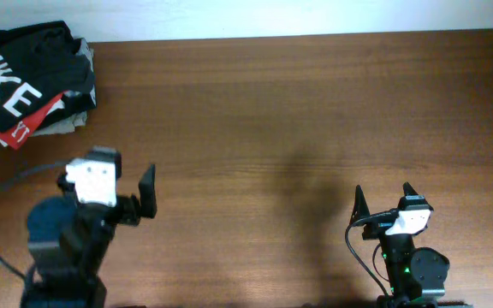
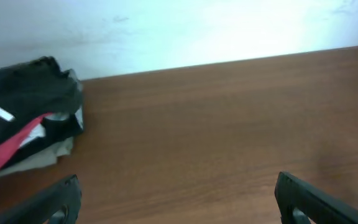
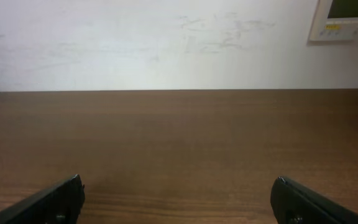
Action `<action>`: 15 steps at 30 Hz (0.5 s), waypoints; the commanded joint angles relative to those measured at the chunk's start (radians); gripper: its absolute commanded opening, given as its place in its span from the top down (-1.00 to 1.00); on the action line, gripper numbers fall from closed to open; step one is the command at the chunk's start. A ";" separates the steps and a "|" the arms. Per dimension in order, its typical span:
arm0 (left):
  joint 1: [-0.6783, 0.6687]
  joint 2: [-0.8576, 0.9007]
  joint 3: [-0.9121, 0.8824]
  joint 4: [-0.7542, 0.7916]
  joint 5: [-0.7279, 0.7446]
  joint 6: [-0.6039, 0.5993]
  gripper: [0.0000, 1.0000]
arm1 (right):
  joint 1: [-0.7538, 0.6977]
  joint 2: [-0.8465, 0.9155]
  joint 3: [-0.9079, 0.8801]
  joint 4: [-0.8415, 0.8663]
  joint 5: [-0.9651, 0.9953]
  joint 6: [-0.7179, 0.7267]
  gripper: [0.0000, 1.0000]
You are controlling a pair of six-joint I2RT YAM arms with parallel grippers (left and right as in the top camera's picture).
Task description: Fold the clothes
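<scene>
The very dark T-shirt [image 1: 41,60] with large white block letters lies crumpled on top of a pile at the far left corner of the table. It also shows in the left wrist view [image 2: 30,93]. My left gripper [image 1: 105,173] is open and empty at the front left, well short of the pile; its fingers frame bare wood in the left wrist view [image 2: 176,199]. My right gripper [image 1: 383,198] is open and empty at the front right, over bare wood [image 3: 176,199].
Under the dark shirt lie a red shirt with white lettering [image 1: 26,122] and a grey garment [image 1: 62,124]. The brown wooden table [image 1: 298,128] meets a white wall at the back. A wall panel [image 3: 344,18] shows in the right wrist view.
</scene>
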 commanded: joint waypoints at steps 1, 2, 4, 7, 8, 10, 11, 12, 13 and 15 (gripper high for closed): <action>-0.003 -0.174 -0.186 0.061 -0.032 0.016 -0.98 | 0.009 -0.008 -0.005 -0.005 0.005 0.000 -0.97; -0.003 -0.237 -0.260 0.118 -0.032 0.016 -0.98 | 0.009 -0.008 -0.005 -0.005 0.005 0.000 -0.97; -0.009 -0.338 -0.385 0.236 -0.032 0.015 -0.98 | 0.009 -0.008 -0.005 -0.005 0.005 0.000 -0.97; -0.039 -0.449 -0.558 0.455 -0.032 0.016 -0.98 | 0.009 -0.008 -0.005 -0.005 0.005 0.000 -0.97; -0.044 -0.470 -0.604 0.518 -0.033 0.016 -0.98 | 0.009 -0.008 -0.005 -0.005 0.005 0.000 -0.97; -0.044 -0.509 -0.684 0.614 -0.036 0.016 -0.98 | 0.009 -0.008 -0.005 -0.005 0.005 0.000 -0.97; -0.044 -0.531 -0.713 0.640 -0.037 0.016 -0.98 | 0.009 -0.008 -0.005 -0.005 0.005 0.000 -0.97; -0.044 -0.552 -0.728 0.643 -0.037 0.016 -0.99 | 0.009 -0.008 -0.005 -0.005 0.005 0.000 -0.97; -0.044 -0.573 -0.741 0.642 -0.037 0.015 -0.98 | 0.009 -0.008 -0.005 -0.005 0.005 0.000 -0.97; -0.044 -0.622 -0.770 0.641 -0.090 -0.046 -0.99 | 0.009 -0.008 -0.005 -0.005 0.005 0.000 -0.97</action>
